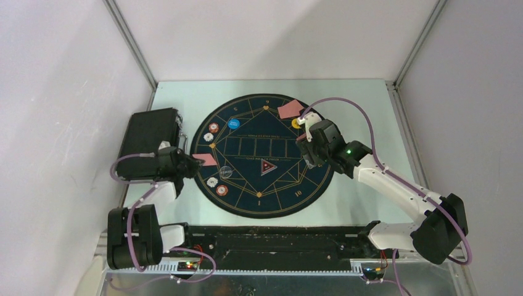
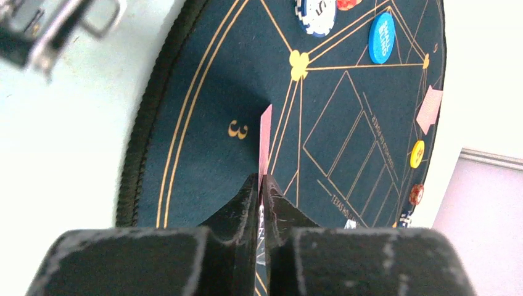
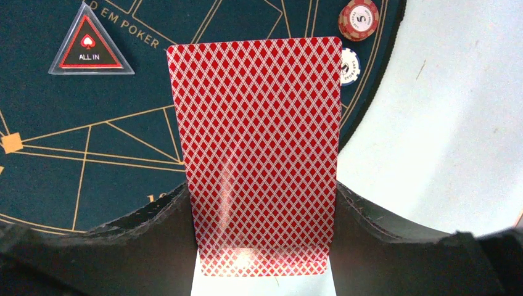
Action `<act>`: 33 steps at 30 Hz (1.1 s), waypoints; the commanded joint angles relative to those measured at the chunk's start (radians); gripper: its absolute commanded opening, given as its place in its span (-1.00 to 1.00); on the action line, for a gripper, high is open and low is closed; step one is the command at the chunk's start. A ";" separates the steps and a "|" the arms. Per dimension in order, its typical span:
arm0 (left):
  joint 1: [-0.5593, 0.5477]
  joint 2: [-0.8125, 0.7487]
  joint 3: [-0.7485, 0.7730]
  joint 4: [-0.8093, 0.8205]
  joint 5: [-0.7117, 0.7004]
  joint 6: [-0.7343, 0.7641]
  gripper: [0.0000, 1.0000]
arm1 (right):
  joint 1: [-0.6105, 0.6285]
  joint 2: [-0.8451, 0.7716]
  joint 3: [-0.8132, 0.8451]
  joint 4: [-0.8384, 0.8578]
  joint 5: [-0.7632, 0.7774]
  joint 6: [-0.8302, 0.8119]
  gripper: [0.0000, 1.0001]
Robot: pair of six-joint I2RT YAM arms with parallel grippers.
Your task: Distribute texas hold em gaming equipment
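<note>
In the left wrist view the black case (image 2: pixel 37 31) is blurred and cut off at the top-left corner and the pinched card (image 2: pixel 266 142) shows only its thin edge, while in the right wrist view the patterned card (image 3: pixel 259 154) hides part of a white chip (image 3: pixel 351 65) and of the lines on the mat (image 3: pixel 37 105).

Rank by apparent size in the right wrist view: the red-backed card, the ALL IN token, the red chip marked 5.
1. red-backed card, though it is nearest the camera, which enlarges it
2. ALL IN token
3. red chip
</note>
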 commanded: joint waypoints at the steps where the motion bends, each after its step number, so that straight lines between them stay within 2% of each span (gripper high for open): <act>1: 0.007 0.040 0.064 -0.017 -0.020 0.051 -0.73 | -0.006 -0.012 0.009 0.032 0.008 0.005 -1.00; 8: 0.007 -0.004 0.081 -0.112 -0.097 0.076 -0.21 | -0.005 -0.004 0.009 0.034 -0.001 0.001 -1.00; 15: 0.005 -0.063 0.093 -0.195 -0.118 0.081 0.43 | -0.005 -0.010 0.009 0.032 -0.008 0.003 -1.00; 23: -0.036 -0.214 0.156 -0.373 -0.200 0.097 0.98 | 0.001 -0.005 0.008 0.034 -0.025 -0.011 -1.00; 26: -0.102 -0.266 0.210 -0.449 -0.235 0.129 0.99 | 0.015 -0.005 0.008 0.034 -0.040 -0.023 -1.00; 28: -0.159 -0.272 0.244 -0.467 -0.203 0.160 0.99 | 0.026 -0.004 0.009 0.034 -0.049 -0.040 -1.00; 33: -0.287 -0.229 0.269 -0.309 0.156 0.207 0.99 | 0.069 0.000 0.002 0.035 -0.136 -0.110 -1.00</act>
